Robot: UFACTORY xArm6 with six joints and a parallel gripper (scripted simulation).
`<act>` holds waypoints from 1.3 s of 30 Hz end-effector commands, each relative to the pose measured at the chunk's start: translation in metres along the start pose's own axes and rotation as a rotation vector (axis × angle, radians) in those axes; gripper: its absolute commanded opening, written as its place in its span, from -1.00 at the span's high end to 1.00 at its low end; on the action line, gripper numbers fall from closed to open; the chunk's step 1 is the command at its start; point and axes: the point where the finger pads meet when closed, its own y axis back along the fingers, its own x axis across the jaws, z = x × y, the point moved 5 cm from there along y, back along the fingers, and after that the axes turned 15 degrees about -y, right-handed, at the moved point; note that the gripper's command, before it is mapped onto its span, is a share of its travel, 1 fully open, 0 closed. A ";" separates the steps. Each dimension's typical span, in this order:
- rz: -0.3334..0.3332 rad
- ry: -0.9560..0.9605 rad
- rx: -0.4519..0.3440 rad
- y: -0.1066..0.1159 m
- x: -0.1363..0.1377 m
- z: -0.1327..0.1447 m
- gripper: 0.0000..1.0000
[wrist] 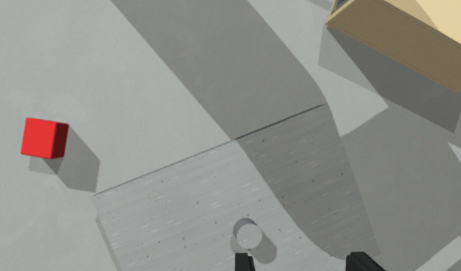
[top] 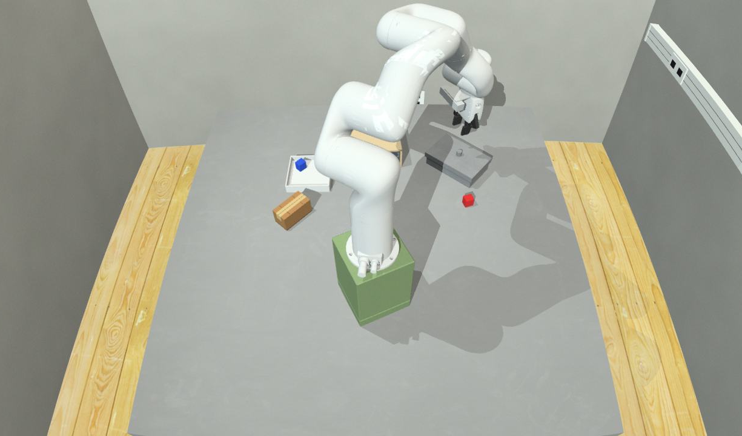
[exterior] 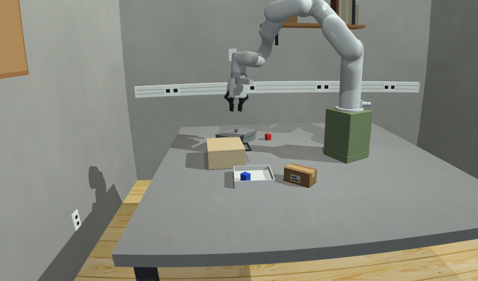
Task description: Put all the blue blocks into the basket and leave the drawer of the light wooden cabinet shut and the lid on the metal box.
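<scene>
My gripper [top: 466, 125] [exterior: 235, 109] [wrist: 301, 261] is partly open and empty, high above the metal box's far part. The grey lid [top: 443, 157] [wrist: 200, 211] [exterior: 236, 130], with its round knob [top: 459, 152] [wrist: 249, 235], covers the metal box; whether it is fully down is unclear. A blue block [top: 300, 165] [exterior: 245, 176] lies in the white basket [top: 308, 188] [exterior: 254, 184]. The light wooden cabinet [top: 377, 141] [exterior: 225, 160] [wrist: 403, 49] stands between basket and metal box; its drawer front is mostly hidden. Insides of the cabinet and metal box are hidden.
A red block [top: 468, 200] [exterior: 267, 137] [wrist: 45, 138] lies on the table near the metal box. A taped cardboard box [top: 292, 210] [exterior: 299, 175] stands beside the basket. The green base [top: 384, 295] [exterior: 348, 136] carries my arm, which partly covers the cabinet in the top view.
</scene>
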 end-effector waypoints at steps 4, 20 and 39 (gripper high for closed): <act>-0.008 -0.416 -0.030 0.002 0.000 0.003 0.06; -0.039 -1.089 -0.079 0.002 0.003 0.002 0.06; -0.060 -1.180 -0.104 0.002 0.005 0.002 0.06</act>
